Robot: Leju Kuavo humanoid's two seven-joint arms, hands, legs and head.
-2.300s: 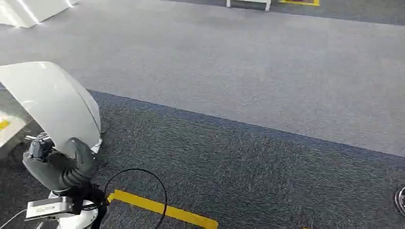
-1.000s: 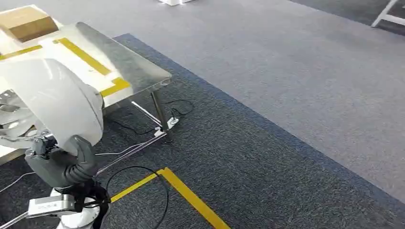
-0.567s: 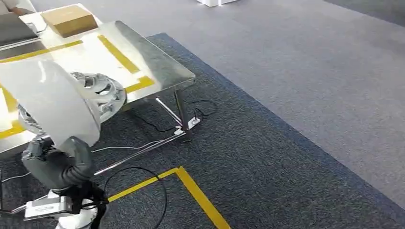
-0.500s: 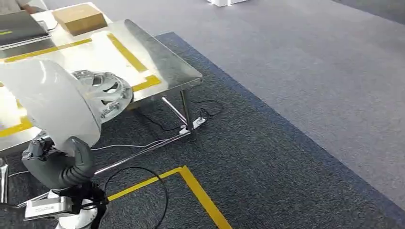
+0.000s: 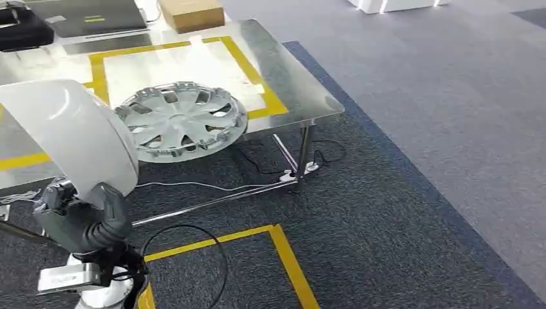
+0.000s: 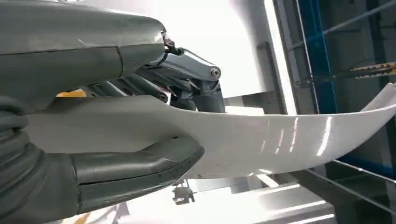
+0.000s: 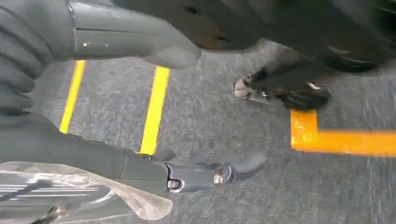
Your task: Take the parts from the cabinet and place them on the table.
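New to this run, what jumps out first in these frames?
The big curved white panel at the head view's left, gripped by the left hand. Next, the silver hubcap lying flat at the steel table's near edge, partly inside a yellow tape square. The right hand hangs open over grey carpet with yellow tape lines.

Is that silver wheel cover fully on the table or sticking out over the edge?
Sticking out. The wheel cover lies flat on the steel table, its near rim hanging past the front edge.

Curved white panel (image 5: 71, 135), glossy, gripped at its lower edge by the left hand (image 5: 80, 215). Silver wheel cover (image 5: 182, 120) lies flat at the steel worktop's (image 5: 290, 84) near edge, at 11 o'clock.
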